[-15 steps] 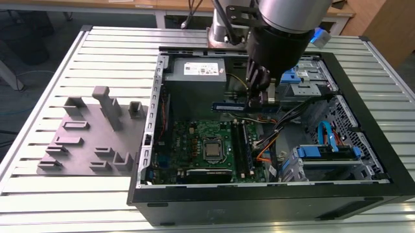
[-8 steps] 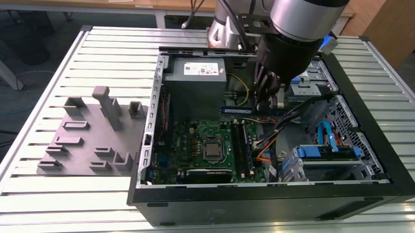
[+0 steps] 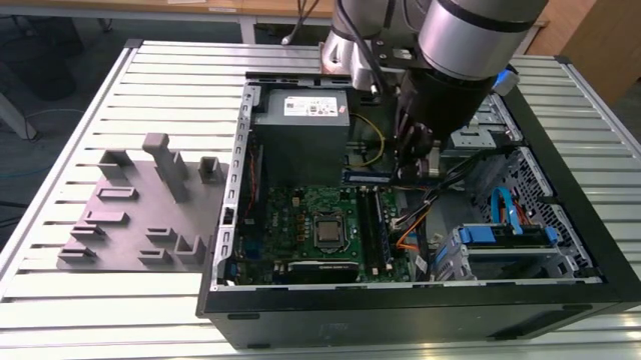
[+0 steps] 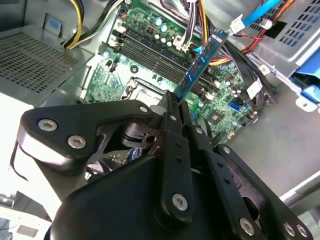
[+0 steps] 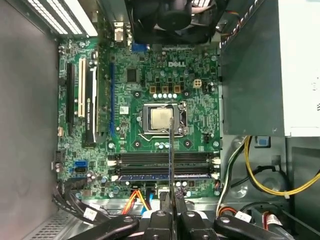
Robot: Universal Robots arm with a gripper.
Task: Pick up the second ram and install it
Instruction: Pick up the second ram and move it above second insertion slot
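I see the tool [image 4: 176,102] pinching the second ram [image 4: 202,62] by one end. The stick pokes out ahead of it, over the motherboard [image 5: 125,132], long axis crossing the memory slots [image 5: 165,160], not along them.

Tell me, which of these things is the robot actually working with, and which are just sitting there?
In the job:
ram, gripped by the gripper
memory slots on the motherboard

Just there:
power supply
grey tray on the table
blue cable
fan
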